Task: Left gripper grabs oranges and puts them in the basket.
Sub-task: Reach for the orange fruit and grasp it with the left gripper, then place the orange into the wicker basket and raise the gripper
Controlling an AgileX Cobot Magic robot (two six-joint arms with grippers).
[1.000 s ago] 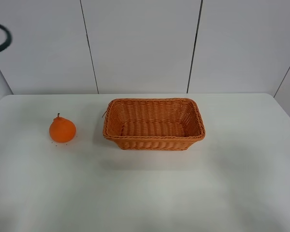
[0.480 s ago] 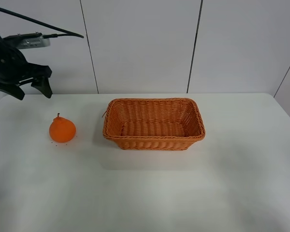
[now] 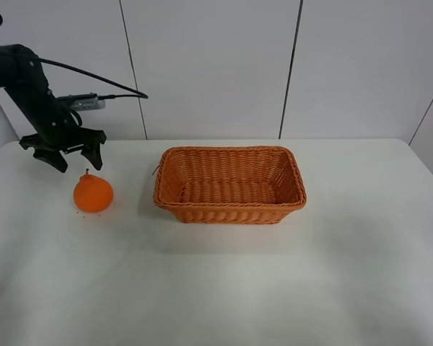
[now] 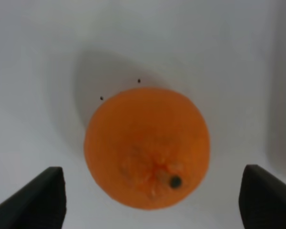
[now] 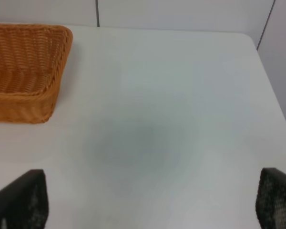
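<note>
The orange (image 3: 93,193) sits on the white table (image 3: 216,288) at the left, with its knob and dark stem up. My left gripper (image 3: 78,161) hangs open just above and behind it, a black claw with a thin cable trailing. In the left wrist view the orange (image 4: 147,147) lies between the two spread fingertips (image 4: 35,198). The wicker basket (image 3: 229,211) stands empty at the table's middle, to the right of the orange. The right gripper (image 5: 148,202) is open over bare table; it does not show in the exterior view.
White wall panels stand behind the table. The basket's corner (image 5: 26,71) shows in the right wrist view. The table's right edge (image 5: 271,95) is near the right gripper.
The left arm has swung in from the far left and come down. Its open claw now hangs just above the orange. The orange and basket have not moved.
</note>
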